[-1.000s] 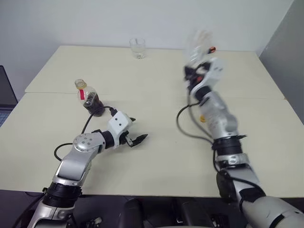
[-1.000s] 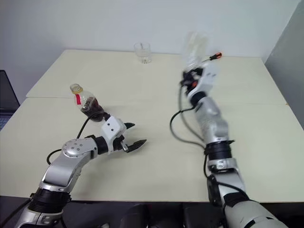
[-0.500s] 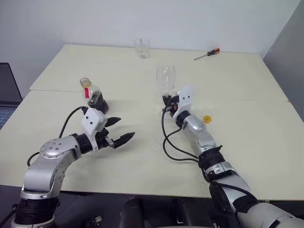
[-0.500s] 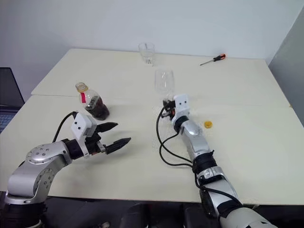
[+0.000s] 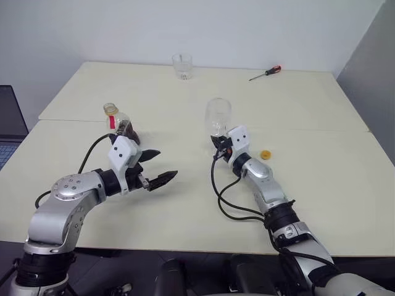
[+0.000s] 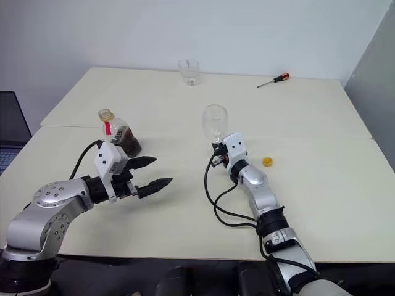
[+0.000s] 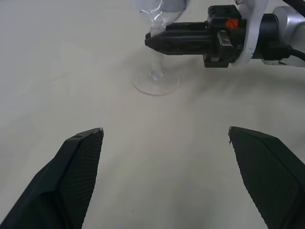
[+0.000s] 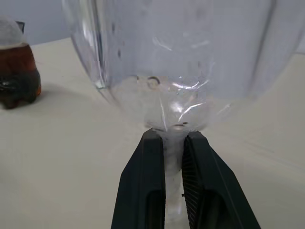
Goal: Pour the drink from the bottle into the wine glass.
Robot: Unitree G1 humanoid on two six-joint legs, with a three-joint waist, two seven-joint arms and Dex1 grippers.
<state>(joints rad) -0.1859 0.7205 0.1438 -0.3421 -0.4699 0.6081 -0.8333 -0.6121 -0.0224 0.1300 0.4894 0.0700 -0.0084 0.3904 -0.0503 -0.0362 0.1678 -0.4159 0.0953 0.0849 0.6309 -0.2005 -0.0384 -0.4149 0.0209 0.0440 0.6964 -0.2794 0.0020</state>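
Head view: my right gripper (image 5: 217, 140) clamps the wine glass (image 5: 218, 116) by its stem, keeping it upright on the table (image 5: 321, 111) for pouring. The bottle (image 5: 123, 125) stands uncapped just beyond my left gripper (image 5: 155, 166).

Left wrist view: its jaws are spread wide, empty.

Right wrist view: fingers (image 8: 145, 186) pinch the stem.

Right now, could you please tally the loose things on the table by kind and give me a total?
Wine glass: 1
Tumbler: 1
Bottle: 1
Yellow cap: 1
Screwdriver: 1
Total: 5
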